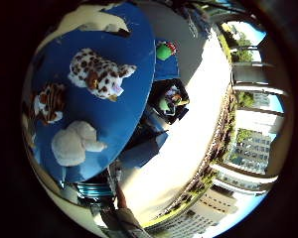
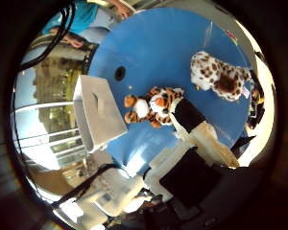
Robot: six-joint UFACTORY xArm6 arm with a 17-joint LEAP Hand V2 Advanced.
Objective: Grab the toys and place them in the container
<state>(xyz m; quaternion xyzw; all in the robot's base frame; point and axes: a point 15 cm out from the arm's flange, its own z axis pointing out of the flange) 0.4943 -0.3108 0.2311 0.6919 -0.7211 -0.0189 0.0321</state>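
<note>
On the blue desk (image 2: 153, 52) lie a spotted plush (image 2: 218, 74), a tiger plush (image 2: 151, 106), a white plush (image 1: 74, 144) and a white container (image 2: 98, 112); the hand's (image 2: 192, 143) fingers (image 2: 189, 117) reach out straight, their tip at the tiger plush.

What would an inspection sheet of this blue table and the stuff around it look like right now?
Surface: round blue table with a dark hole near its edge.
Job's things: spotted plush toy, tiger-striped plush toy and white plush toy lie on the table; white container stands at the table's edge, beside the tiger-striped toy.
Clutter: a dark bag with colourful things in it and a green toy lie off the table, on the ground.
Hand: the hand is above the table; one finger reaches toward the tiger-striped toy, holding nothing.
Cables: not noted.
Surroundings: outdoors, sunlit pavement, railings, trees and buildings.
</note>
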